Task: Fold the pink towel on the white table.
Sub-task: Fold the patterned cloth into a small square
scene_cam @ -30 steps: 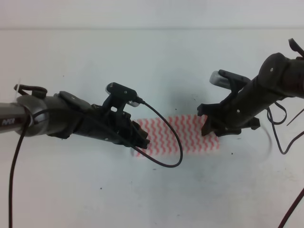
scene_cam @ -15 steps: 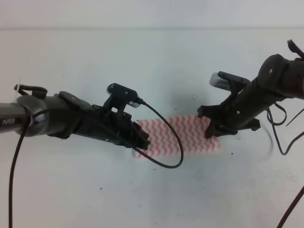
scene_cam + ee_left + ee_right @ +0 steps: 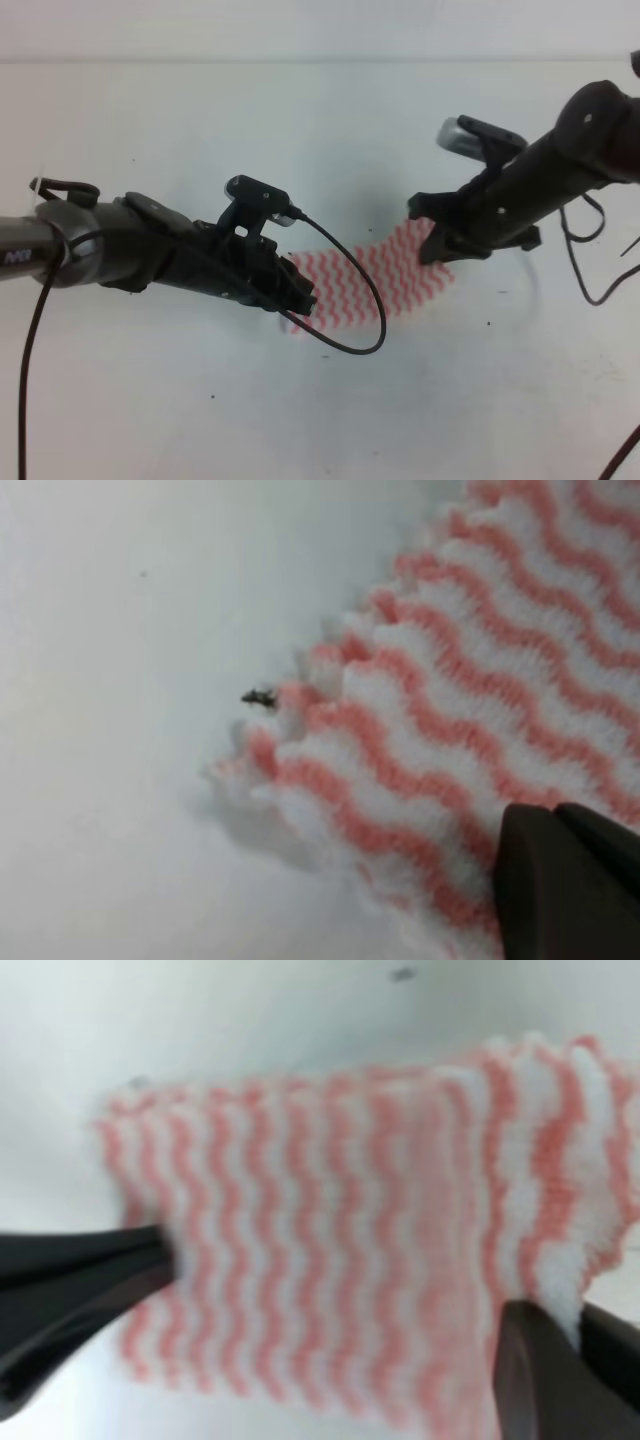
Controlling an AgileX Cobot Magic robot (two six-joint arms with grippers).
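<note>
The right gripper (image 3: 437, 243) sits right of centre in the high view, its jaws clamped on the right-hand end of the pink towel (image 3: 365, 283); that end rises off the surface and the cloth slopes down and leftward from it; in the right wrist view the towel (image 3: 380, 1250) fills the middle of the frame, with one dark finger at lower left and the other at lower right against a bunched edge. The left gripper (image 3: 297, 297) lies left of centre, low over the towel's other end; its wrist view shows only one dark finger tip (image 3: 565, 880) at the lower right corner resting on the striped cloth, so I cannot tell whether those jaws are closed on the fabric or merely pressing it. The towel lies a little below the middle of the white table (image 3: 150, 400), between the two arms; a black cable loops from the left arm across its middle.

The fold looks just begun; the risks, as I judge them: a thin pinch on the raised end could slip out as it is carried leftward; if the left end is not truly anchored, the whole cloth may drag instead of doubling over; the hanging cable could snag the moving flap and skew the edges.
</note>
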